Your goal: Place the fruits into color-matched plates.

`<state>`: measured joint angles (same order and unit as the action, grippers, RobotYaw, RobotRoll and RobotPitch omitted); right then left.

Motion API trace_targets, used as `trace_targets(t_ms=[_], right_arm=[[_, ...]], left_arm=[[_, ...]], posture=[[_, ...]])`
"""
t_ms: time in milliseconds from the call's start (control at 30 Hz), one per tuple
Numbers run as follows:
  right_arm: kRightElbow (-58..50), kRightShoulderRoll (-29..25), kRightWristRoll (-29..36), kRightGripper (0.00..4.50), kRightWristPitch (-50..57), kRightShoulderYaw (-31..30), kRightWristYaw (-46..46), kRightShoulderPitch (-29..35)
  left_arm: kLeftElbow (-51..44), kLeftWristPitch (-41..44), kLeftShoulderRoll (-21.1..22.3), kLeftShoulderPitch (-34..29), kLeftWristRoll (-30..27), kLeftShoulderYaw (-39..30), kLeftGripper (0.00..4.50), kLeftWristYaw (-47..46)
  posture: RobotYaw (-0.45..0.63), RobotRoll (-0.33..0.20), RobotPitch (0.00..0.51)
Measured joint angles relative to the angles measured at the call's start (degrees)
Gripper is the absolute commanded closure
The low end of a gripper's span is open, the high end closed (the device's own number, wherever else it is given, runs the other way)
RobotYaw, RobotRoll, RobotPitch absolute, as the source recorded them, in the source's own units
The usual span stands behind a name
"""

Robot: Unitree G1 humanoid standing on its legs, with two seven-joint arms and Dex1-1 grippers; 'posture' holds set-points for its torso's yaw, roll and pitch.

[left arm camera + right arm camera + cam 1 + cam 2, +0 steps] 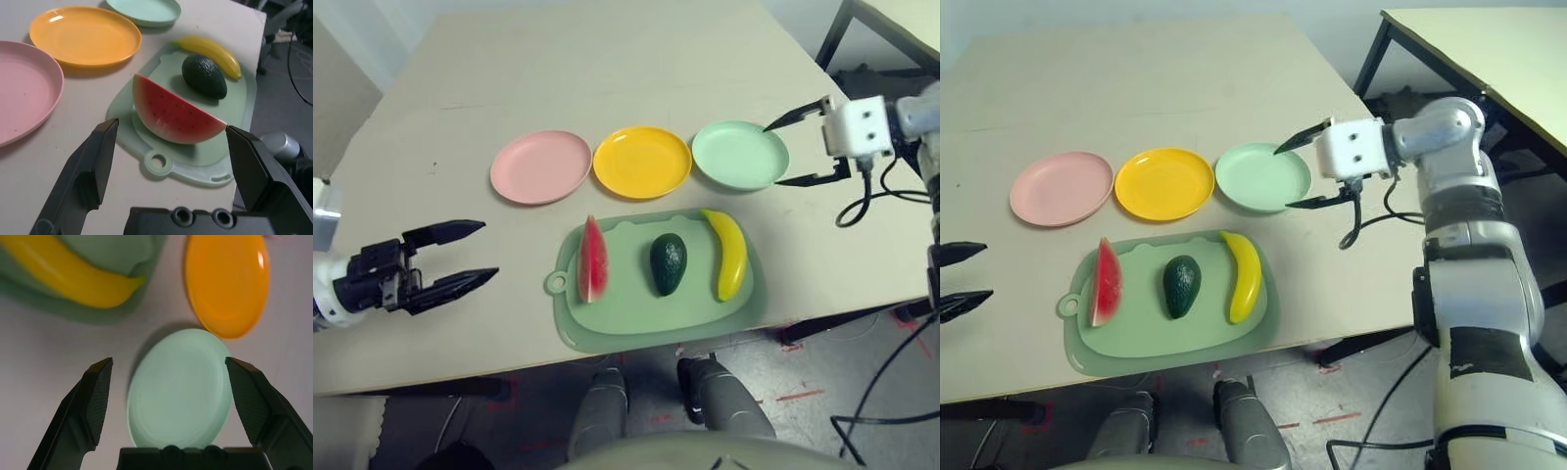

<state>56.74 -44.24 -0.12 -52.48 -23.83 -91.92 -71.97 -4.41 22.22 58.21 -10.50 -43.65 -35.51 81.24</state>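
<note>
- I read this as a robot lab or test room, not a home.
- The plain beige table (607, 78) is bare toward its far edge.
- A second table (1489, 49) on black legs stands past its right edge.
- Loose black cables (891, 392) trail over a grey floor (822, 372) with red tape marks (800, 396).

The left pincer (475, 255) hovers low over the table (431, 117) at its left side, pointing right, its two black fingers spread wide and empty. The right pincer (783, 152), on a bent silver arm, reaches in from the table's right edge, fingers wide apart, empty.
</note>
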Motion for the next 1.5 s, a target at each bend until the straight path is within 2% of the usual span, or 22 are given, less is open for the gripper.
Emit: trace_targets(t_ms=[167,300,400,500,767,1167,1300,1400,1500], right_arm=[[-4.67,-1.76,7.43,0.00,-4.60,-11.89,-0.05,-2.28],[-11.34,-5.83,13.47,0.00,-6.04,-22.56,-0.23,-2.30],[-15.68,-7.65,17.27,0.00,-5.87,-28.09,-0.35,-2.29],[-18.15,-7.55,19.65,0.00,-5.10,-30.83,-0.39,-2.25],[-18.64,-1.65,18.91,0.00,-2.59,-31.48,-0.41,0.42],[-22.79,1.99,8.96,0.00,3.11,-28.60,-0.42,5.98],[-22.61,4.16,1.21,0.00,4.85,-25.42,1.92,7.92],[-22.50,4.60,-4.50,0.38,6.97,-24.01,3.77,8.64],[-22.95,3.80,-7.41,1.35,8.49,-22.36,3.39,9.14]], left_arm=[[0.44,-0.84,0.67,0.02,1.36,0.00,0.03,1.90],[0.40,-0.81,0.76,0.88,1.65,0.28,0.03,2.05],[0.12,-0.67,0.96,2.54,1.83,1.11,0.03,1.87],[-0.06,-0.67,1.03,3.99,2.26,2.88,0.03,1.78],[-0.01,-0.60,1.74,6.78,3.05,4.24,0.03,1.82],[-0.21,-0.31,1.39,6.89,3.08,4.23,0.03,0.68],[-0.23,-0.49,1.29,7.24,3.08,4.23,0.03,0.12],[-0.30,-0.73,1.27,7.93,3.08,4.23,0.00,-0.35],[-0.31,-0.82,1.25,8.41,3.08,4.31,0.00,-0.71]], posture=[[-0.11,0.000,0.143],[-0.10,0.000,0.158],[-0.10,0.000,0.164],[-0.10,0.000,0.171],[-0.08,0.000,0.177],[-0.05,0.000,0.185],[-0.05,0.000,0.188],[-0.05,0.000,0.187],[-0.05,0.000,0.187]])
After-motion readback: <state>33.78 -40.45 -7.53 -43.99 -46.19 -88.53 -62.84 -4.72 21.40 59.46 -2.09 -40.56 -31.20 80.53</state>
